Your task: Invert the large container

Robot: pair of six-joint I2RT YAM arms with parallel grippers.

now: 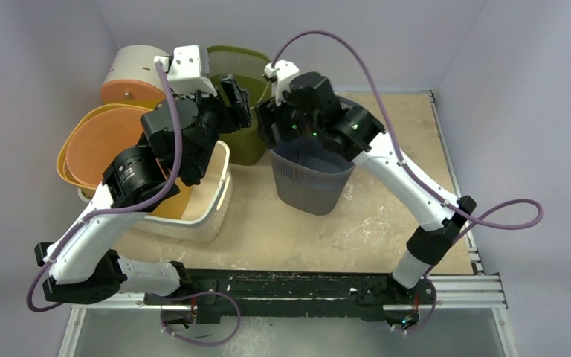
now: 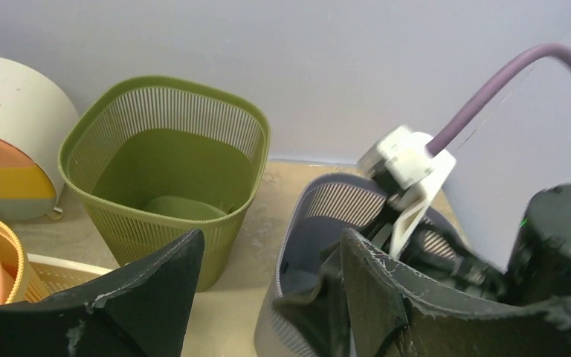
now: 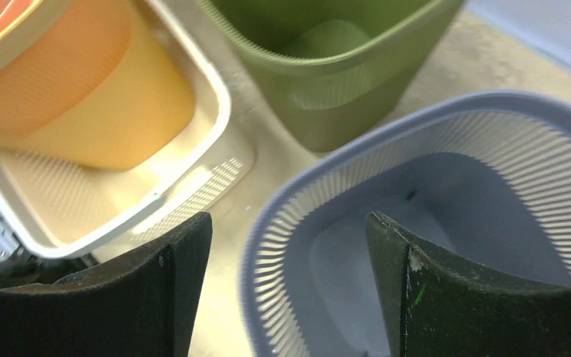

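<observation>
Plainly upright grey basket [image 1: 306, 187], mouth upward.

A worn beige wooden tabletop [image 1: 386, 216], scuffed pale in patches, is shown. Four things are set directly on it. A grey slatted plastic bin [image 1: 311, 182] stands near the middle. An olive-green slatted plastic bin [image 2: 165, 160] is placed just behind and left of it. A cream rectangular plastic basket [image 1: 208, 208] lies at the left. A white drum-shaped container with an orange face [image 1: 130, 71] is found in the far left corner.

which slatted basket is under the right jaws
The grey basket: its rim sits between the jaws of the right gripper. The green basket stands beyond it, the cream basket aside.
</observation>
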